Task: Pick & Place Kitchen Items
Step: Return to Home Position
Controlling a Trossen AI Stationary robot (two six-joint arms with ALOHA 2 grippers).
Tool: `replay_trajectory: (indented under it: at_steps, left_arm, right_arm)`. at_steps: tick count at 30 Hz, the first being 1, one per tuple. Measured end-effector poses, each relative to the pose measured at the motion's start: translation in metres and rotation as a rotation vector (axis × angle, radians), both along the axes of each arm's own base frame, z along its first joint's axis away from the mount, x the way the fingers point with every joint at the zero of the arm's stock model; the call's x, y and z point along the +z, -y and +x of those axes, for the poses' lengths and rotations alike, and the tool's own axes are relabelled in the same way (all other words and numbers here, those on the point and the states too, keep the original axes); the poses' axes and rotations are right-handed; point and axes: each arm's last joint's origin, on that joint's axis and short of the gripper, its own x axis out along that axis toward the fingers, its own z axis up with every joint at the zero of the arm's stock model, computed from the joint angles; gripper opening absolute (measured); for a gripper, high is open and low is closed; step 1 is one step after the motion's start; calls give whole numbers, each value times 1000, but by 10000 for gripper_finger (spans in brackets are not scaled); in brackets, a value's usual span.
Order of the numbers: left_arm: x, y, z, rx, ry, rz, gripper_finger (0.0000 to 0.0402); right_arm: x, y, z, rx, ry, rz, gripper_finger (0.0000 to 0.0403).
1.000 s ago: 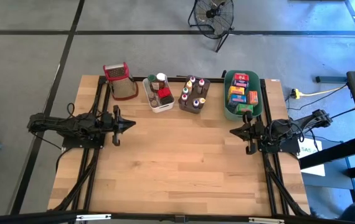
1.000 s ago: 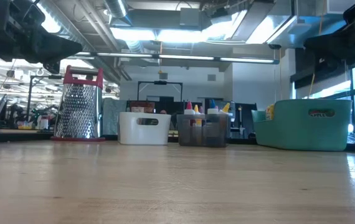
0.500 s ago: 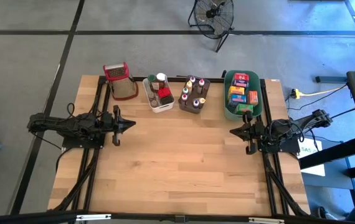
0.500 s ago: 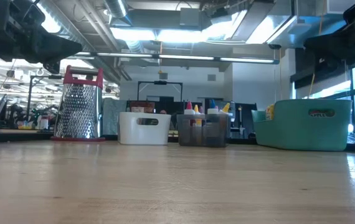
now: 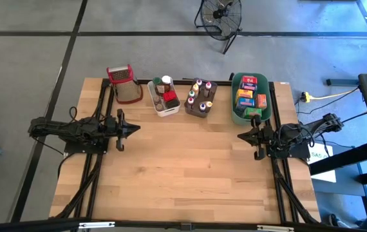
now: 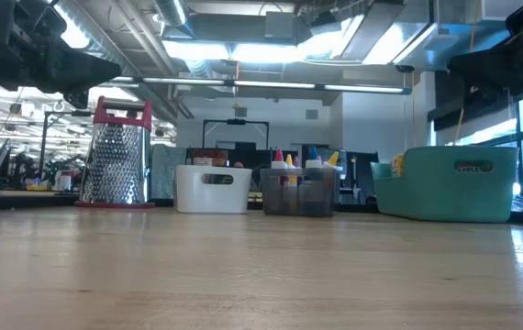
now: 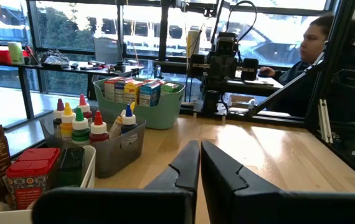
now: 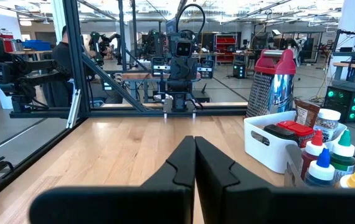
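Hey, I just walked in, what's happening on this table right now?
Nothing is being handled. The left tool and right tool hover shut and empty at the table's sides, facing each other. Along the far edge, jars and tins sit in the white bin, small bottles in the dark clear bin, boxes in the green bin. A grater stands beside them.

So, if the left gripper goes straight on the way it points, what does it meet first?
Ahead of the left gripper the wooden table looks free until the right gripper facing it; exact alignment is uncertain.
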Motion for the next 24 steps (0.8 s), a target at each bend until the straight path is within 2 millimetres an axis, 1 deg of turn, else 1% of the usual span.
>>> replay_trajectory:
  at_steps: [9, 24]
  left_arm:
    - [0, 0, 0, 0, 0, 0, 13]
    - [0, 0, 0, -1, 0, 0, 6]
  right_arm:
    - [0, 0, 0, 1, 0, 0, 7]
    - [0, 0, 0, 1, 0, 0, 7]
